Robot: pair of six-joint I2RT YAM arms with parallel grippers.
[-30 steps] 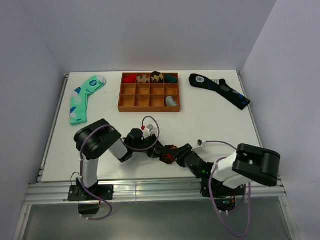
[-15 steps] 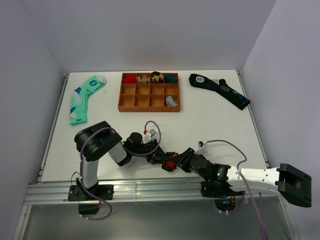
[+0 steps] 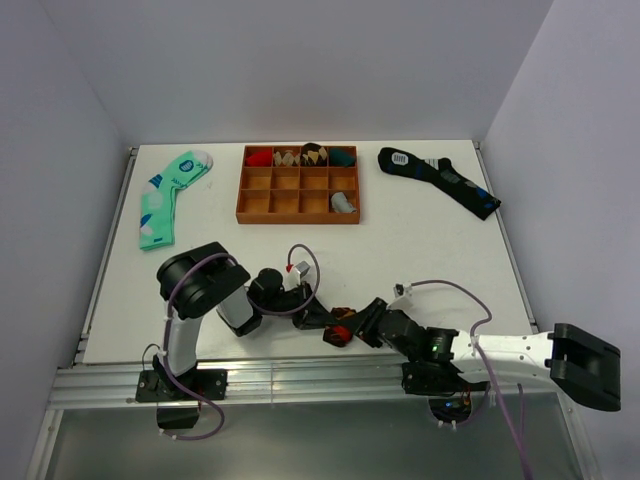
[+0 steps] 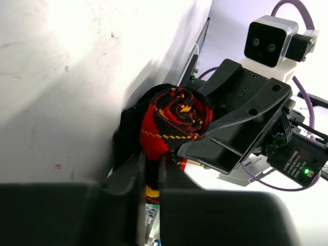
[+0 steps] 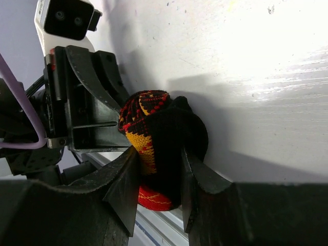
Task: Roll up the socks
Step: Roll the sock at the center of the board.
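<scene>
The socks [image 3: 341, 330] are a tight black, red and orange argyle roll lying near the table's front edge, between both grippers. In the left wrist view the roll [image 4: 177, 120] shows its spiral end. My left gripper [image 4: 151, 165] is shut on a thin layer of its fabric, which runs between the jaws. In the right wrist view the roll [image 5: 154, 136] sits between the jaws of my right gripper [image 5: 156, 171], which is shut on it from the other side. From above, the left gripper [image 3: 320, 318] and right gripper [image 3: 360, 326] meet at the roll.
A wooden compartment tray [image 3: 298, 219] stands at the back centre with rolled socks in its far row. A mint green sock [image 3: 165, 195] lies at the back left. At the back right lies a dark navy sock [image 3: 440, 180]. The table's front rail [image 3: 300, 372] runs just below the roll.
The right arm has dropped low and stretched out to the right. The roll and both grippers have shifted slightly toward the front edge. The left jaws have closed on the fabric.
</scene>
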